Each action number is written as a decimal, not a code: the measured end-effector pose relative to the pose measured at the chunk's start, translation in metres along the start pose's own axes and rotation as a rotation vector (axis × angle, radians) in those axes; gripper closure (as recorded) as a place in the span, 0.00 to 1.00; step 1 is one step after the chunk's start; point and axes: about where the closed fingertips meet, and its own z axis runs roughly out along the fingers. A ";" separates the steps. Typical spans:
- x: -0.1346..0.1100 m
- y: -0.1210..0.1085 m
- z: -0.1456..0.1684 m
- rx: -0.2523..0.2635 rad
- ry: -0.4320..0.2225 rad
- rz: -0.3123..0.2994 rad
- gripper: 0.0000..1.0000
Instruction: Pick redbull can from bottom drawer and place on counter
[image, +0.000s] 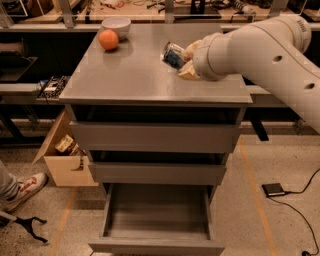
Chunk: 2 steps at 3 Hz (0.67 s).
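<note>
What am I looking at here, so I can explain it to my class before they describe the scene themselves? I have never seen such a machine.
The big white limb on the right is a robot arm. There is one picture, from a single camera looking down at the front of a grey drawer cabinet. At the arm's tip is the gripper, the robot's hand. Its two fingers are shut on the redbull can, held tilted over the counter, the cabinet's flat top. An orange and a white bowl also sit on the counter. The bottom drawer is pulled open and looks empty.
</note>
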 end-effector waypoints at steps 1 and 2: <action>-0.011 0.001 0.016 -0.044 0.076 -0.168 1.00; -0.021 0.006 0.046 -0.180 0.150 -0.327 1.00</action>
